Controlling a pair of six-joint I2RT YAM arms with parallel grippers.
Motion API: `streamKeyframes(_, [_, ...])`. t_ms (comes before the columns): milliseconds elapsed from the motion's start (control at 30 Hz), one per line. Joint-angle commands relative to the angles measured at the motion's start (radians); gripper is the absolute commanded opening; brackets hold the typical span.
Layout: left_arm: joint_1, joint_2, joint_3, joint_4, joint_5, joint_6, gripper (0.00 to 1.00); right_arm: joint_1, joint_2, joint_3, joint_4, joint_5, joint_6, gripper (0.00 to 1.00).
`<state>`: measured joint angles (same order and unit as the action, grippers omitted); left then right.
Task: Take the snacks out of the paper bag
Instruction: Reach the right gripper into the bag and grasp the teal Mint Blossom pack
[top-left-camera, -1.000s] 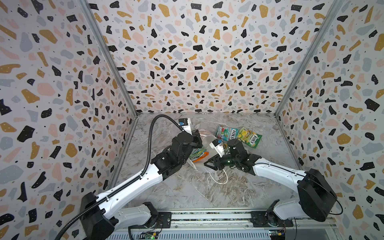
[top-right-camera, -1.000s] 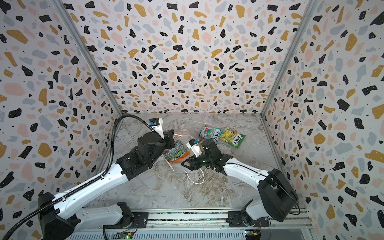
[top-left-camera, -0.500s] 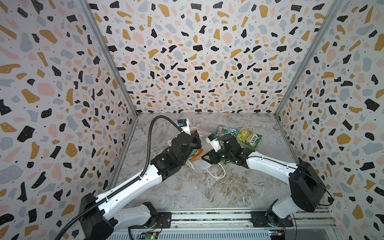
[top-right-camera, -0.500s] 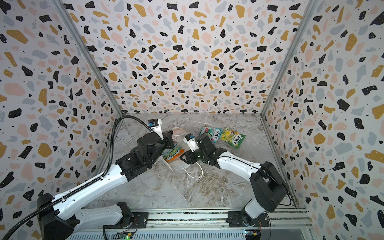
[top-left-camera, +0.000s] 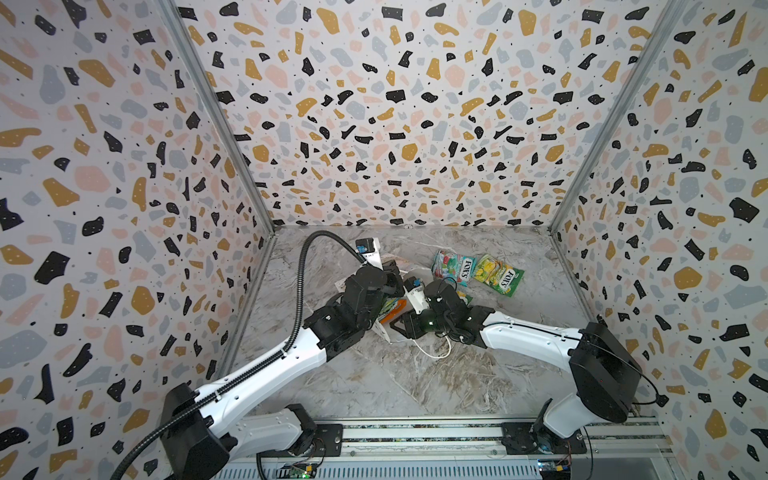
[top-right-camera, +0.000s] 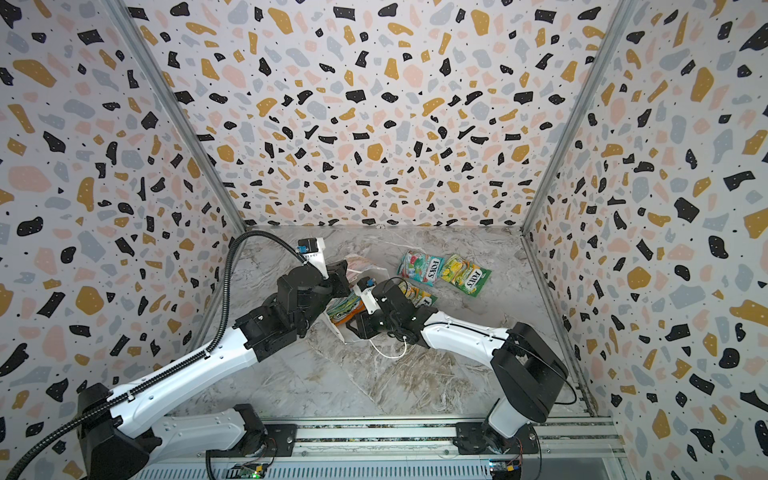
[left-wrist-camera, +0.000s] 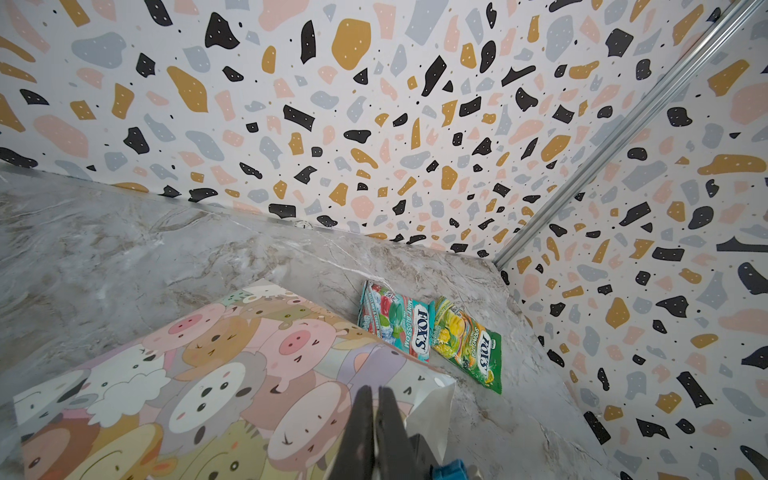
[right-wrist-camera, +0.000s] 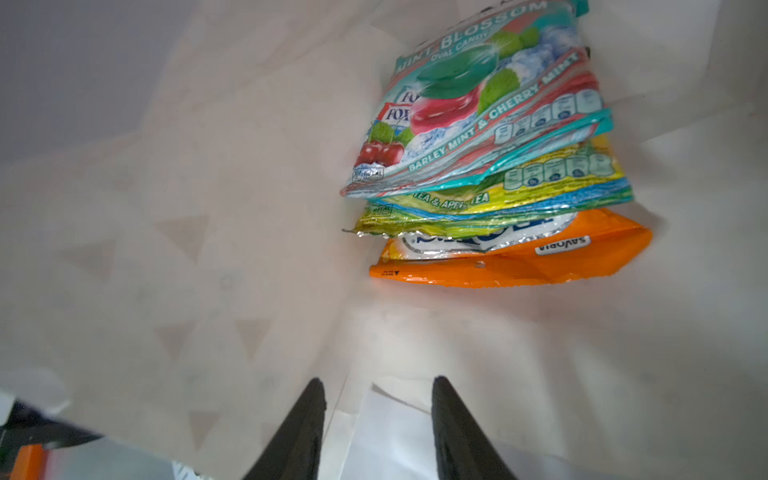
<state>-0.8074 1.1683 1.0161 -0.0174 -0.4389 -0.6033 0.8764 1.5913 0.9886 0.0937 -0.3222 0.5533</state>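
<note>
wide grey marble-look tabletop, and near its middle the small white paper bag, printed with pink-and-tan cartoon animals, lies on its side. left jaws are clamped tight on the bag's upper lip, propping the mouth. right jaws stand part open and empty inside it, facing three stacked glossy packets: teal-red packet, green-yellow packet, orange packet. out at one o'clock lie another teal-red packet and another green-yellow packet. these look light, thin and slippery; pinch the top one's near crimped edge.

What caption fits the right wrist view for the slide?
Right gripper, jaws apart, at the mouth of the paper bag, facing stacked snacks inside.
</note>
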Motion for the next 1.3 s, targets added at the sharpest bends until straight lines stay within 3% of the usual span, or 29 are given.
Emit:
streamKeyframes(0, [0.001, -0.011, -0.002, 0.045, 0.004, 0.014, 0.00, 0.001, 0.003, 0.021, 0.110, 0.011, 0.167, 0.44])
streamKeyframes(467, [0.001, -0.027, 0.004, -0.009, 0.107, 0.128, 0.00, -0.016, 0.092, 0.050, 0.238, 0.070, 0.389, 0.41])
streamKeyframes(1033, [0.001, -0.028, 0.020, -0.030, 0.160, 0.163, 0.00, -0.067, 0.237, 0.166, 0.208, 0.064, 0.399, 0.40])
streamKeyframes(1267, [0.001, -0.028, 0.022, -0.032, 0.165, 0.172, 0.00, -0.073, 0.294, 0.210, 0.201, 0.043, 0.399, 0.36])
